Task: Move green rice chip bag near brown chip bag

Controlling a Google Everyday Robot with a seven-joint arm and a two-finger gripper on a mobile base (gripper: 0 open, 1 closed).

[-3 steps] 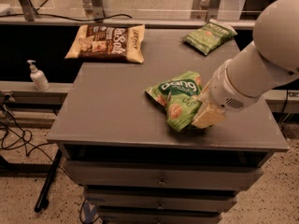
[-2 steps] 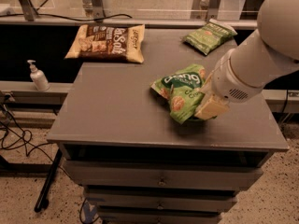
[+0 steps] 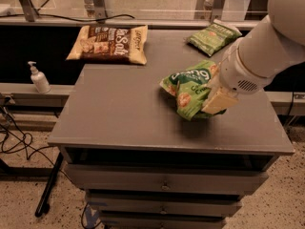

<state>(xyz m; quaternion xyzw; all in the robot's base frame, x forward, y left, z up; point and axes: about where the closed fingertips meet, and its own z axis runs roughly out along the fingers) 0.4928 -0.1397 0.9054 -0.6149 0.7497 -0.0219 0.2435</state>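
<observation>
The green rice chip bag (image 3: 188, 88), bright green with white "dang" lettering, is held slightly above the right half of the grey table (image 3: 119, 113). My gripper (image 3: 215, 99) is shut on the bag's right side, its tan finger (image 3: 218, 102) pressed against it. The brown chip bag (image 3: 109, 44) lies flat at the table's far left, well apart from the held bag.
A smaller, darker green bag (image 3: 213, 36) lies at the far right of the table. A white pump bottle (image 3: 39, 78) stands on a lower ledge to the left. Drawers (image 3: 164, 182) sit under the table top. Cables trail on the floor at left.
The gripper has lifted the green rice chip bag and carried it a little up and to the right, away from the table's front edge.
</observation>
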